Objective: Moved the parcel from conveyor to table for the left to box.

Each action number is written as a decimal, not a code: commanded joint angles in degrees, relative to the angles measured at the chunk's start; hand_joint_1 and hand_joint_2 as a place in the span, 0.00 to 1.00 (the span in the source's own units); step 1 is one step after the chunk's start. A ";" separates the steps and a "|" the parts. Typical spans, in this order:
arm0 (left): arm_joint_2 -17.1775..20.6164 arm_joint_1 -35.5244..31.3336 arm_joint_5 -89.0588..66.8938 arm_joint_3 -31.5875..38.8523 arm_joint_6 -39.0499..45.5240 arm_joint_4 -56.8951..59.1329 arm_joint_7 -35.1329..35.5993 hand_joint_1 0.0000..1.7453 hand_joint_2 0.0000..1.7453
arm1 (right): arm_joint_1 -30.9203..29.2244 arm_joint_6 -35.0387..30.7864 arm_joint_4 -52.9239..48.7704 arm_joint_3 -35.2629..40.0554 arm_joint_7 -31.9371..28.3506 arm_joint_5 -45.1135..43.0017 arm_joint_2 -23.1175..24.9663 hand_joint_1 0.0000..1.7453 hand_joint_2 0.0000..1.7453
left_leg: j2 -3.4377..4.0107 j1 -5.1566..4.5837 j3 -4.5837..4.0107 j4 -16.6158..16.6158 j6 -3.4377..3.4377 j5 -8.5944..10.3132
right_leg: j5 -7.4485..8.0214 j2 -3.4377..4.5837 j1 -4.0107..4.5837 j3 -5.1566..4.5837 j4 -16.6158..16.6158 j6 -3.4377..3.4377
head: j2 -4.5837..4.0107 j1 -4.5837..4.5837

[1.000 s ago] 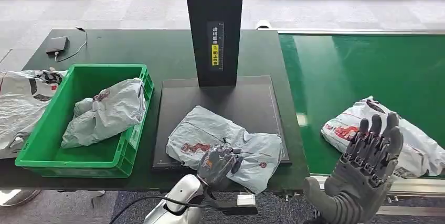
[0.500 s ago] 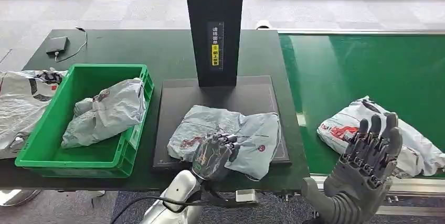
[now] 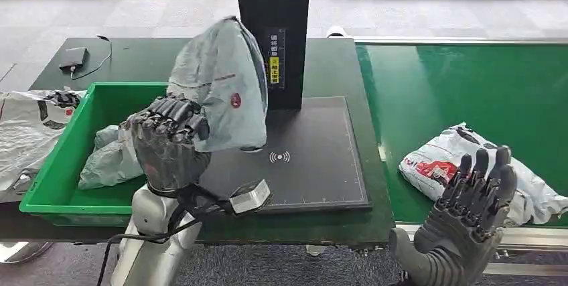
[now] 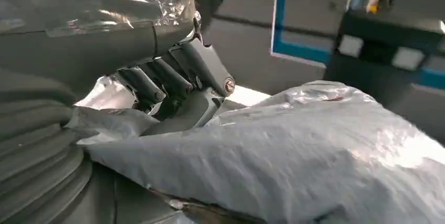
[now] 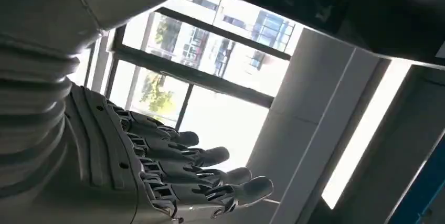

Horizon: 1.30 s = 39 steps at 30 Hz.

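Grey parcel [image 3: 224, 85] gripped by left robot hand [image 3: 167, 145] above dark table [image 3: 201, 58]; right robot hand [image 3: 469, 212] released

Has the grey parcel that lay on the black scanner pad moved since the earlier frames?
Yes. The grey parcel has left the black scanner pad: the left hand holds it raised, shifted left toward the green bin.

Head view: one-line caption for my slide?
Left hand holds a grey parcel beside the green bin.
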 commanded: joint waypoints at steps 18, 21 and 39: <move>21.19 -22.09 9.02 36.54 -3.07 37.65 4.20 1.00 1.00 | 8.67 12.64 -5.12 -4.72 0.13 -5.36 -5.02 0.00 1.00 | 0.22 -0.03 0.34 -0.28 -0.25 0.07 | -0.01 0.26 -0.03 0.08 0.04 -0.24 | -0.02 0.00; 19.93 -21.13 1.27 35.44 -3.54 43.11 8.68 1.00 1.00 | 9.02 15.05 -5.04 -7.15 0.13 -4.68 -3.26 0.00 1.00 | 0.28 -0.06 0.40 -0.41 -0.25 0.13 | 0.02 0.31 -0.05 0.10 -0.03 -0.28 | 0.00 0.00; 17.16 -17.35 -8.17 32.00 -11.24 43.78 16.15 1.00 1.00 | 11.27 17.79 -6.77 -11.13 0.13 -3.16 -1.08 0.00 1.00 | 0.01 0.00 0.18 -0.19 -0.33 -0.01 | -0.13 0.06 0.01 -0.02 0.09 -0.29 | 0.00 0.00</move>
